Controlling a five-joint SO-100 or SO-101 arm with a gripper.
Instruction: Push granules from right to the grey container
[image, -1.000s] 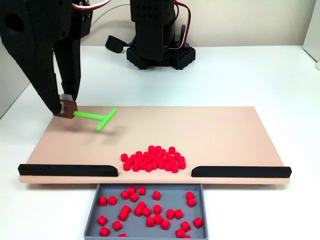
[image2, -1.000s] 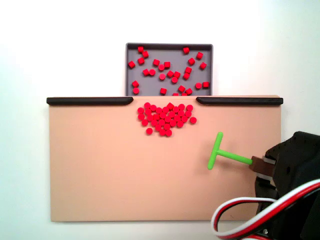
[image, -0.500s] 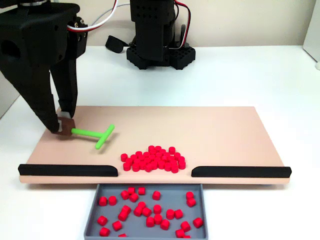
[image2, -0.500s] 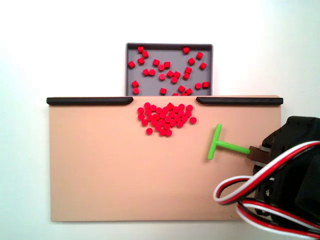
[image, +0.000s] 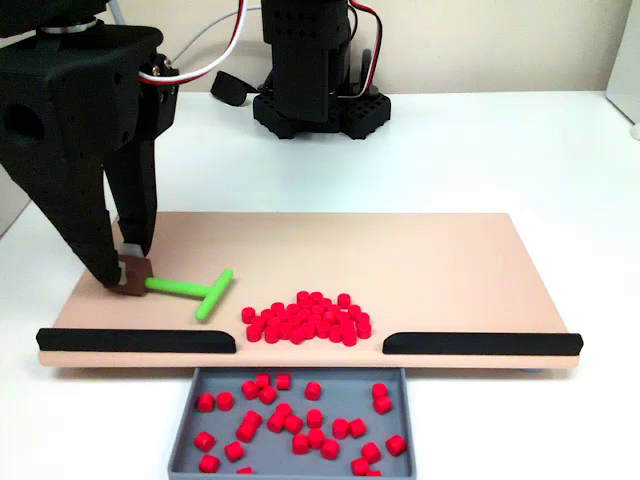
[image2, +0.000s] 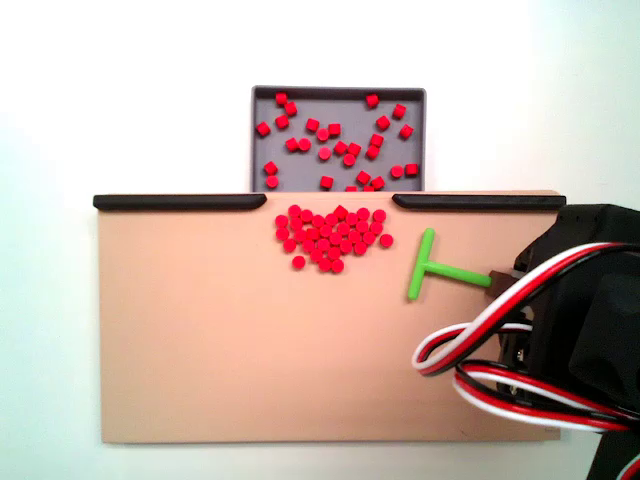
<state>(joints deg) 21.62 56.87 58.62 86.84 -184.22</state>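
A pinkish board (image: 430, 260) lies on the white table (image: 500, 150), 2 black bars (image: 135, 340) along its front edge. The grey container (image: 190, 425) sits just past the gap between them, holding loose granules. The gripper (image: 128, 272) is clamped on a green T-shaped pusher (image: 195, 290), whose crossbar lies near the pile of granules (image: 305, 318) on the board, to its left in this fixed view.
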